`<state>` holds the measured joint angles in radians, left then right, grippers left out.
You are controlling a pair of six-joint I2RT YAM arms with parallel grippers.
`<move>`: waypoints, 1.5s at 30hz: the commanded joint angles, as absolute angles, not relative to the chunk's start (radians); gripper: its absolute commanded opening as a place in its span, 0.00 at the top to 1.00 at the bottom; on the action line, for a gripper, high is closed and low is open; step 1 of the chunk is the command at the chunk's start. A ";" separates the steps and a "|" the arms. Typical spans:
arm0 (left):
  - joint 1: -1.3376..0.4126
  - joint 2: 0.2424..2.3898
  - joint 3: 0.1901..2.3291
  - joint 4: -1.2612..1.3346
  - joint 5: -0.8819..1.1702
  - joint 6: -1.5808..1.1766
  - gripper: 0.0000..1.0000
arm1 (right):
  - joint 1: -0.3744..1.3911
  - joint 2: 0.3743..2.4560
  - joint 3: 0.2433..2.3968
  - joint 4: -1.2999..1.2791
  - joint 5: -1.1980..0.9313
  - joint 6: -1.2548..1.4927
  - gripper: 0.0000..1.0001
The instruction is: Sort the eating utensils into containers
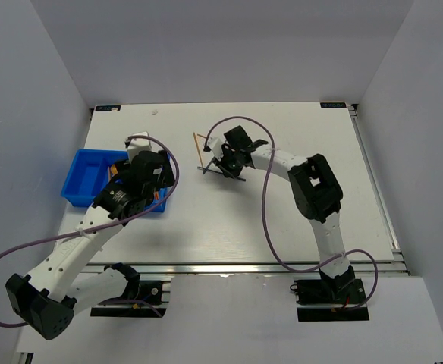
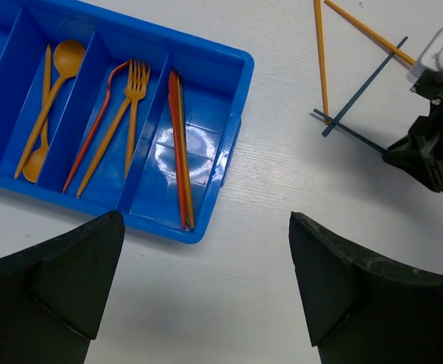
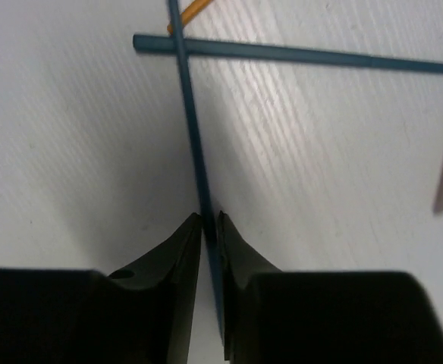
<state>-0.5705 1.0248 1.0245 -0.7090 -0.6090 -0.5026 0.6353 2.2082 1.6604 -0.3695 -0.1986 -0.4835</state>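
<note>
Four loose sticks (image 2: 320,61) lie unsorted on the tabletop (image 2: 267,227) in the left wrist view. Spoons (image 2: 68,54), forks (image 2: 136,76) and sorted sticks (image 2: 177,152) lie in the blue bin (image 2: 235,129). My left end effector (image 2: 206,250) gapes wide and empty. Right wrist view: my right end effector (image 3: 210,224) pinches narrowly on one dark blue stick (image 3: 191,136). From above, that stick lies well right of the bin.

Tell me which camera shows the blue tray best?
The left wrist view: the blue tray lies open below, with spoons, forks and sticks in its compartments. In the top view the left arm covers its right part. The right wrist view misses it.
</note>
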 commanded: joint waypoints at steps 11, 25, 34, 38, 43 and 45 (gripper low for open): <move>-0.568 0.864 0.922 -0.498 -0.369 -0.561 0.02 | 0.710 1.901 1.319 -0.167 -0.253 -0.255 1.00; -0.568 0.920 0.729 -0.118 -0.069 -0.831 0.10 | 0.830 1.519 0.946 0.413 -0.436 0.571 1.00; -0.568 0.963 0.736 -0.153 -0.118 -0.861 0.68 | 0.867 1.479 0.972 0.408 -0.426 0.574 1.00; -0.568 0.982 0.781 -0.184 -0.133 -0.824 1.00 | 0.868 1.503 0.985 0.416 -0.425 0.577 1.00; -0.537 1.038 0.928 -0.374 -0.355 -0.549 1.00 | 0.813 1.457 0.930 0.417 -0.393 0.591 0.11; -0.520 1.110 1.014 -0.452 -0.536 -0.415 1.00 | 0.772 1.402 0.890 0.399 -0.368 0.594 0.11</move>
<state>-0.5465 1.0657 0.9112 -0.3195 -0.2756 -0.6521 0.8288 1.4857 0.9253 0.3756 -0.4023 0.5785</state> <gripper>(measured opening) 0.053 0.886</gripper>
